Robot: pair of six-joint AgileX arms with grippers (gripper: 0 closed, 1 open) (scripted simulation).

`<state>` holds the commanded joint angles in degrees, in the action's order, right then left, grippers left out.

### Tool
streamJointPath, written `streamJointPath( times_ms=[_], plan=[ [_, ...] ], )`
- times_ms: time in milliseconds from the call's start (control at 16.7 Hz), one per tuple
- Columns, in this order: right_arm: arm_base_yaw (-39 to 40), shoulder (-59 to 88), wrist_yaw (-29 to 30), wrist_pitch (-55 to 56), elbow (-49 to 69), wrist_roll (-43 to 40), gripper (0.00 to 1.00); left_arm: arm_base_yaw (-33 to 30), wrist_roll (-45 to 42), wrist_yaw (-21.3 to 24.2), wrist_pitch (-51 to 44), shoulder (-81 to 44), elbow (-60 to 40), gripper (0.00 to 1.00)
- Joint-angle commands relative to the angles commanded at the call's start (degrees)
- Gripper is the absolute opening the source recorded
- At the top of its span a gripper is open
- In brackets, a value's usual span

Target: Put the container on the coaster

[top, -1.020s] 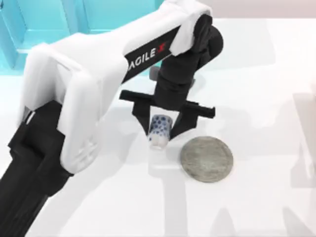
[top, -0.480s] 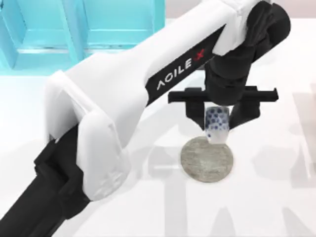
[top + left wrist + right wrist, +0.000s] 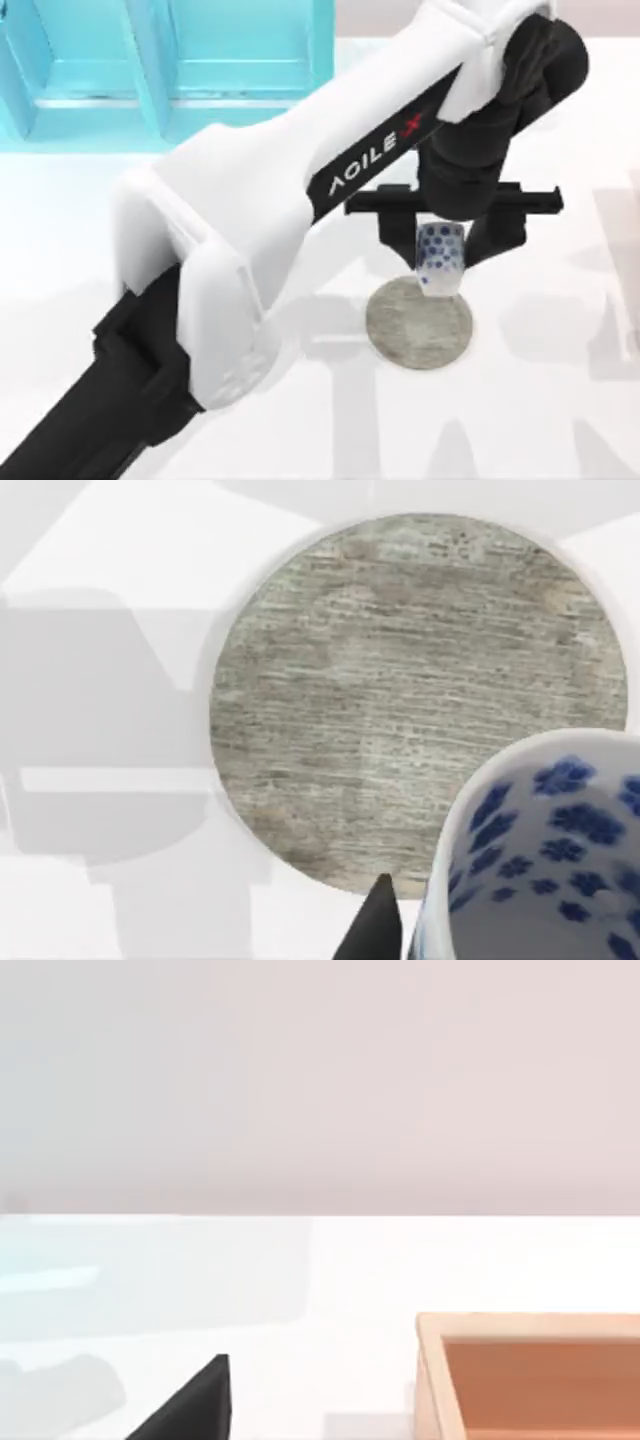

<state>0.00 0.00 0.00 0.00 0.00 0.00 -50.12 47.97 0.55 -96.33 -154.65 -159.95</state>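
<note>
One container (image 3: 439, 258) between left gripper (image 3: 441, 262) jaws, its base hiding coaster (image 3: 420, 330) rim.

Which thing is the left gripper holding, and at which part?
The left gripper holds the cup by its side walls, over the coaster.

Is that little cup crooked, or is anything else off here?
Yes, slightly. The cup, held between the left gripper's fingers, leans rather than standing straight, and it sits over the far edge of the grey coaster, not its middle. Nothing looks spilled or broken.
</note>
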Motion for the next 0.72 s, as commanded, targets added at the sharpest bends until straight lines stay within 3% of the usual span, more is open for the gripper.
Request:
streamJointPath(
  times_ms=[720],
  plan=[
    [0.0, 0.0, 0.0, 0.0, 0.0, 0.0, 1.00, 0.1, 0.0, 0.3, -14.1, -24.2, -39.7, 0.00]
  ],
)
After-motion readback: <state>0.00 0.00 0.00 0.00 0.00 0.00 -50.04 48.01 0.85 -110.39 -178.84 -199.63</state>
